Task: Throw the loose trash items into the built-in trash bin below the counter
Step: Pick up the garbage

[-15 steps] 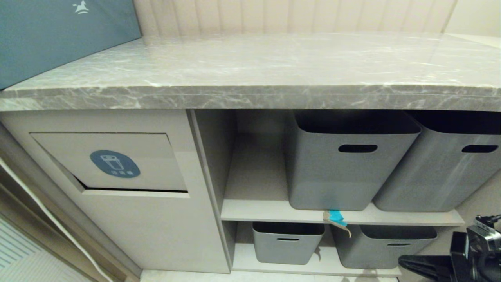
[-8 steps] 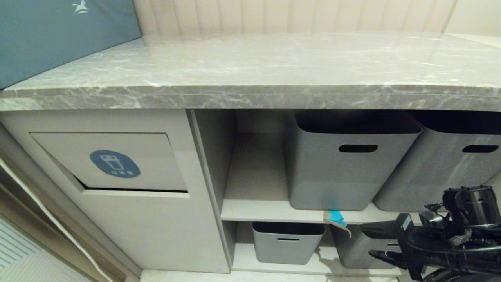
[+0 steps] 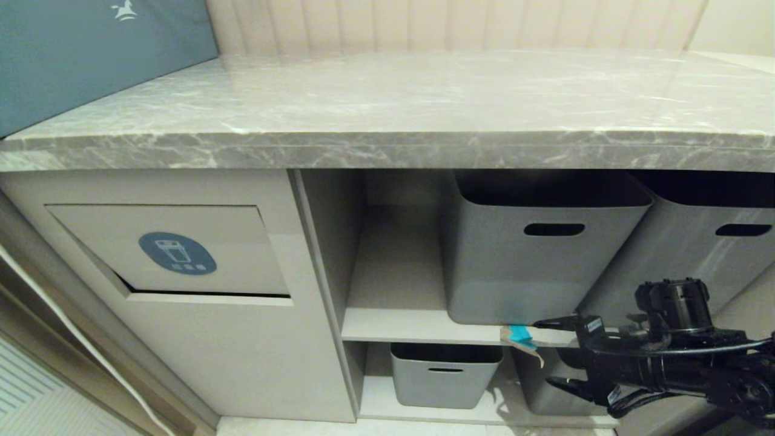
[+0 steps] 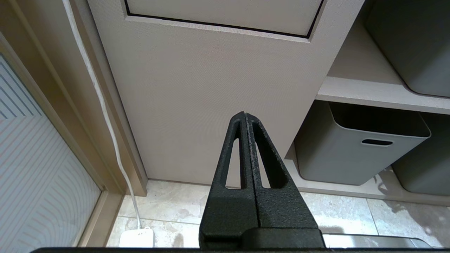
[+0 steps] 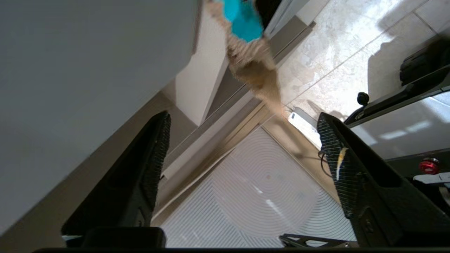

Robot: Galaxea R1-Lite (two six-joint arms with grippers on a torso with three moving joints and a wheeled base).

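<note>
**Right gripper spread wide beside the scrap on the shelf edge**

I see one trash scrap (image 3: 521, 340) at the front lip of the upper shelf (image 3: 418, 332), just below the left large grey tub (image 3: 533, 254). Its turquoise taped end sits on the lip; the tan cardboard tail hangs down over the edge, slanting toward the right, so its long axis runs roughly from the shelf downward. My right gripper (image 3: 548, 354) lies level, reaching in from the right with fingers released and spread, one tip at shelf height just beside the tape, the other lower; nothing is between them. In the right wrist view the scrap (image 5: 251, 52) lies ahead of the fingertips. The trash bin flap (image 3: 169, 248) sits well to the left under the counter (image 3: 387, 148). My left gripper (image 4: 245, 117) is clenched empty, low near the cabinet.
</note>
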